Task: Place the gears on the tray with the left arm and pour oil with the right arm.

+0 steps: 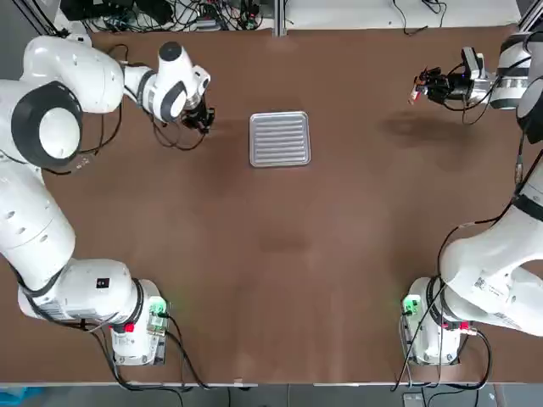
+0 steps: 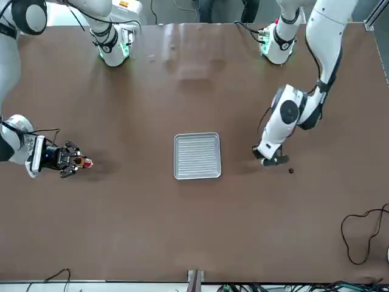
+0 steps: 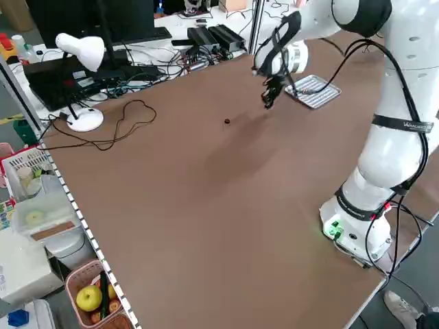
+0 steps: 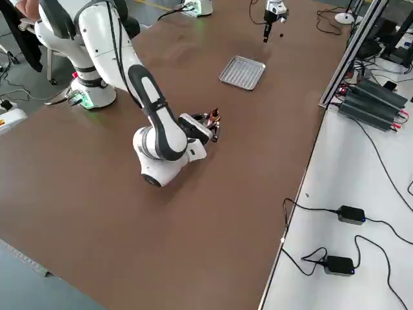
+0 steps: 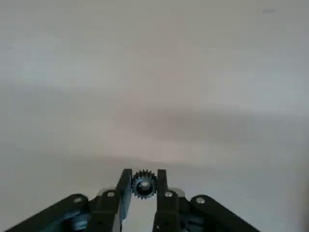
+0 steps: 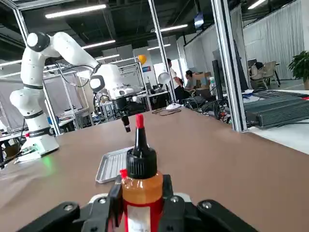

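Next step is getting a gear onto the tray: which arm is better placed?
Left, probably: its hand already grips a gear beside the tray; the right hand holds the oil bottle.

Silver ribbed tray lying near the far edge of the brown table, left arm's black pincer hovering left of it, right arm's pincer hanging toward the far right corner.
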`<move>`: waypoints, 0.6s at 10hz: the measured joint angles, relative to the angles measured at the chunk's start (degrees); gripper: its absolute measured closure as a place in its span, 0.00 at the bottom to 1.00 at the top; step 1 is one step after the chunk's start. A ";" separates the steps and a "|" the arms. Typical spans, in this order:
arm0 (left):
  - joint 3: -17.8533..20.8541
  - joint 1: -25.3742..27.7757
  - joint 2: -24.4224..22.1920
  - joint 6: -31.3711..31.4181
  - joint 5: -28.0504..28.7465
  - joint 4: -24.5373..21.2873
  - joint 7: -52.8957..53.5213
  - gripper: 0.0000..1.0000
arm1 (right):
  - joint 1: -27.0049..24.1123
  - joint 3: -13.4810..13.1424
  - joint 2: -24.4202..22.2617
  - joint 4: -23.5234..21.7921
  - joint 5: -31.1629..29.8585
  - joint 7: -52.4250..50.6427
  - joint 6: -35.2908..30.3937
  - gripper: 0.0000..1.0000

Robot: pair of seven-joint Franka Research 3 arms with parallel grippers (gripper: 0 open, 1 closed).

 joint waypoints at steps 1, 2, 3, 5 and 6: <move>-3.01 -0.77 0.07 -3.00 -0.02 3.08 -5.39 0.75 | 0.33 0.00 -0.69 -0.01 -0.03 0.75 -0.01 0.66; -4.82 -2.28 0.52 -4.88 -0.03 5.84 -10.26 0.75 | 0.90 0.00 -1.37 -0.05 -0.04 1.45 -0.01 0.66; -5.41 -4.67 1.70 -5.34 -0.05 8.24 -14.66 0.75 | 1.74 0.01 -2.04 -0.30 -0.05 2.24 -0.01 0.66; -5.47 -9.16 5.62 -5.39 -0.05 12.99 -20.81 0.75 | 3.77 0.04 -3.61 -2.55 -0.05 2.46 0.59 0.66; -5.47 -10.22 7.50 -5.39 -0.05 14.93 -22.16 0.75 | 4.73 0.06 -4.11 -3.39 -0.02 2.50 1.04 0.66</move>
